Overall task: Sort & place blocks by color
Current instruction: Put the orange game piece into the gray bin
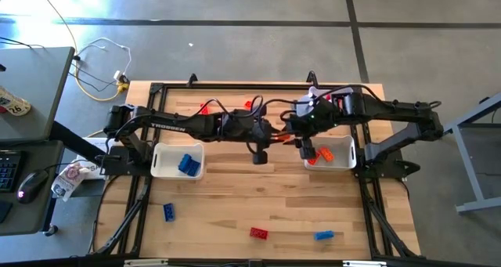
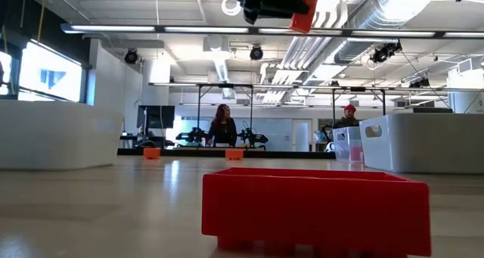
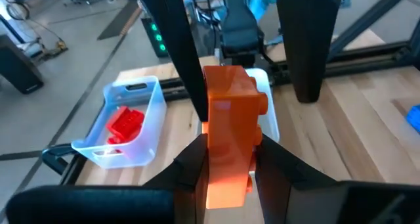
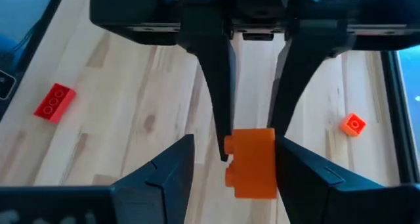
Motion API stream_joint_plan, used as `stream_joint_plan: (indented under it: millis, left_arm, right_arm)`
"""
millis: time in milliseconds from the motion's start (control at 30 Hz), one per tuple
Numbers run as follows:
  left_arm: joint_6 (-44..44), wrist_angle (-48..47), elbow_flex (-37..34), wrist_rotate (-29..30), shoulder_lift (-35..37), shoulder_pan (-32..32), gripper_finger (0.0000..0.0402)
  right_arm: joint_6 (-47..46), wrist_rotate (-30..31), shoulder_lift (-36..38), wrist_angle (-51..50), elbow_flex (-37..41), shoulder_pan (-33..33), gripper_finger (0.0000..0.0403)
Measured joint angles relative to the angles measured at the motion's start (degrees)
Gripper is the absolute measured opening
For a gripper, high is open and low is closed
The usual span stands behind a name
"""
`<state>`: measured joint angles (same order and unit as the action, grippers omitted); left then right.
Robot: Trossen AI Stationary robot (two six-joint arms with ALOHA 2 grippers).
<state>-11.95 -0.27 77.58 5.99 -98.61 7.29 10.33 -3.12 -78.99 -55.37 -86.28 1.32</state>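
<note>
- Worktop point(image 1: 235, 196): a wooden surface carrying two white bins and several loose blocks.
- Arms: both reach in from their own sides and meet above the middle of the worktop, between the bins.
- Left white bin point(image 1: 160, 164): sits on the left half and holds blue blocks point(image 1: 188, 164).
- Right white bin point(image 1: 349, 153): sits on the right half and holds orange blocks point(image 1: 326, 153).
- Left gripper point(image 3: 229, 149): raised off the worktop, its jaws closed narrow on the lower part of the orange block point(image 3: 230, 112).
- Right gripper point(image 4: 236, 144): faces the left gripper, its jaws standing wide to either side of the same block.
- Orange block: in the air between the two grippers, clamped by the left gripper only.
- Loose blocks: a blue block point(image 1: 168, 212) in front of the left bin; a red block point(image 1: 258, 233) and another blue block point(image 1: 323, 236) near the front edge, apart from each other.
</note>
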Motion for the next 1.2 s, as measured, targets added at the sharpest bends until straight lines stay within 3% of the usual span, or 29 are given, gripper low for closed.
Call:
stream_joint_plan:
  millis: [267, 533, 900, 1200]
  left_arm:
    - [1.3, 3.4, 0.0, 0.9, 0.0, -0.2, 0.0073]
    - [1.6, 3.3, 0.0, 2.3, -0.1, 0.0, 0.0074]
    - [1.2, 3.2, 0.0, 1.5, -0.1, 1.3, 0.0076]
    - [-1.7, 1.1, 0.0, 3.2, 0.0, 1.8, 0.0159]
  right_arm:
    - [0.1, 7.0, 0.0, -1.1, 0.0, 0.0, 0.0177]
    - [0.7, 6.3, 0.0, -2.2, 0.0, 0.0, 0.0077]
    - [-1.0, 8.6, -0.1, -2.3, 0.0, 0.0, 0.0073]
    - [-7.7, 10.1, -0.5, -6.0, 0.2, 0.7, 0.0073]
